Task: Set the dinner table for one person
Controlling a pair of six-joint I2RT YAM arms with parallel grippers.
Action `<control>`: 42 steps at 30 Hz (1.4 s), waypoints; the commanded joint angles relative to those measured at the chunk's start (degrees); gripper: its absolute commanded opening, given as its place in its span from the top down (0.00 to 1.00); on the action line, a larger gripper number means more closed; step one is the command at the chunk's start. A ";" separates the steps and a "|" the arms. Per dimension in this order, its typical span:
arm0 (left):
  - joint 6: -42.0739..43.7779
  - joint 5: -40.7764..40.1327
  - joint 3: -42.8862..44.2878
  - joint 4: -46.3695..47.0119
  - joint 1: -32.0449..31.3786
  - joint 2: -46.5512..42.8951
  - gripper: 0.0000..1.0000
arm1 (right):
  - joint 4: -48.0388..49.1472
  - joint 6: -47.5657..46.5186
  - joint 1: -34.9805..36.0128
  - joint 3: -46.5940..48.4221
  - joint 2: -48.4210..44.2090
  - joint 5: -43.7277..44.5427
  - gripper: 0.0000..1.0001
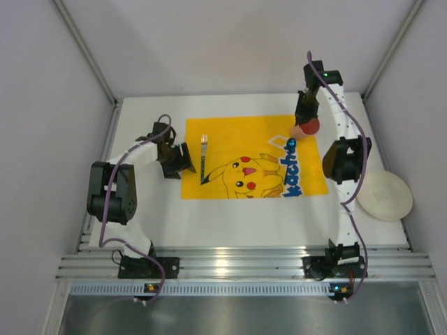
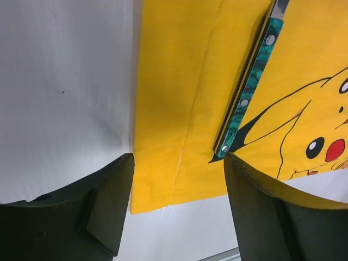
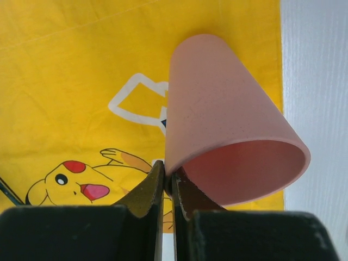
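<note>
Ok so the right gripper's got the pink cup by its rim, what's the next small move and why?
Probably ease the pink cup down, upright, onto the far right corner of the yellow cloth before opening. The right gripper is shut on its rim, and the cup hangs tilted over that corner. The fork already lies on the cloth's left side.

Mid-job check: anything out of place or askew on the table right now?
The white plate sits off the Pikachu cloth, at the dinner table's right edge, seemingly overhanging it. The right gripper holds the pink cup by its rim, tilted.
</note>
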 commanded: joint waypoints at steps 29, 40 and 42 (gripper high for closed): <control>1.26 4.20 4.49 1.77 2.23 5.73 0.30 | 10.31 6.89 0.60 3.87 -5.99 -4.98 0.00; 1.79 3.59 4.75 0.89 2.23 4.94 0.31 | 12.76 6.10 2.18 0.36 -6.87 -6.74 0.00; 1.79 3.67 4.75 0.63 2.15 4.77 0.31 | 14.08 5.84 2.36 -0.78 -7.39 -7.36 0.00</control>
